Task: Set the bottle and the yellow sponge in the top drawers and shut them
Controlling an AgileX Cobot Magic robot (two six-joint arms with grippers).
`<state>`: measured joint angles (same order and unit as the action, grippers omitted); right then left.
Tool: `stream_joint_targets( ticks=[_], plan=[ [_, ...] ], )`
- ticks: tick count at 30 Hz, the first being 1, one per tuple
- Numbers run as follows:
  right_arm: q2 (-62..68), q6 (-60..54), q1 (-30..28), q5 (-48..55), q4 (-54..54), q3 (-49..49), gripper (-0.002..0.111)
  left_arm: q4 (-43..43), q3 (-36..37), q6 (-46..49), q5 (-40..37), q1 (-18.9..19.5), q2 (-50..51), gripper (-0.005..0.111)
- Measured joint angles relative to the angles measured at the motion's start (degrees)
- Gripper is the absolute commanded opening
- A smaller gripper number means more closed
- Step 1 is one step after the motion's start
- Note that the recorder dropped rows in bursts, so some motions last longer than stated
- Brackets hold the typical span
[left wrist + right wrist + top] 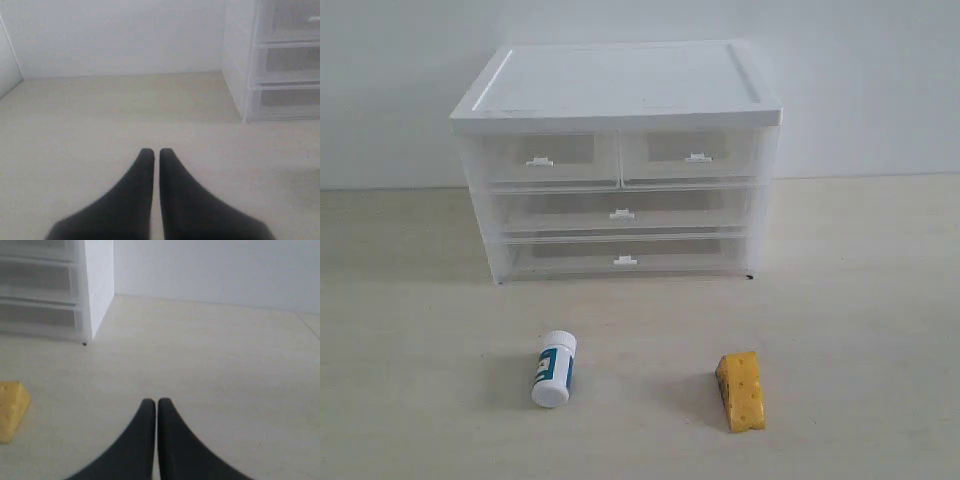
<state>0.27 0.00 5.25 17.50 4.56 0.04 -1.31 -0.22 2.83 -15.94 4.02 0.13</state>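
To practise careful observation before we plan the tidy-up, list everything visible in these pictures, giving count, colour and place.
cabinet: one, white, back of the table
top drawers: two, translucent, white handles, side by side under the cabinet's top, closed
full-width drawers: two, translucent, stacked below those, closed
bottle: one, white with teal label, lying before the cabinet, left in the exterior view
yellow sponge: one, orange-yellow, before the cabinet, right
table: one, pale beige
left jaws: one pair, black, shut, over bare table
right jaws: one pair, black, shut, over bare table
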Motion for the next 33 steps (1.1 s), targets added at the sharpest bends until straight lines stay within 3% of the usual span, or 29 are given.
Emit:
stream_joint_targets(
  ticks=[3,8,14,20,26,33],
  plan=[
    [0.0,0.0,0.0,-6.81,-0.46,0.0,0.0,1.85,0.0,0.25,4.87,0.0,0.0,0.004],
    [0.0,1.24,0.0,-19.52,-1.08,0.0,0.0,12.8,0.0,-3.58,17.59,0.0,0.0,0.004],
    [-0.02,4.84,0.0,-38.43,-1.35,0.0,0.0,18.97,0.0,-21.22,32.63,0.0,0.0,0.004],
    [-0.12,16.7,0.0,-52.35,-1.57,-0.8,0.0,5.34,-3.62,-33.91,42.03,0.0,0.91,0.004],
    [2.38,20.29,0.0,-48.96,-1.63,-11.17,0.0,-5.29,-15.38,-45.79,44.66,0.0,11.88,0.004],
    [15.84,25.5,0.0,-39.69,-0.09,-24.72,0.0,-31.75,-28.64,-70.19,45.13,0.0,31.56,0.004]
  ],
)
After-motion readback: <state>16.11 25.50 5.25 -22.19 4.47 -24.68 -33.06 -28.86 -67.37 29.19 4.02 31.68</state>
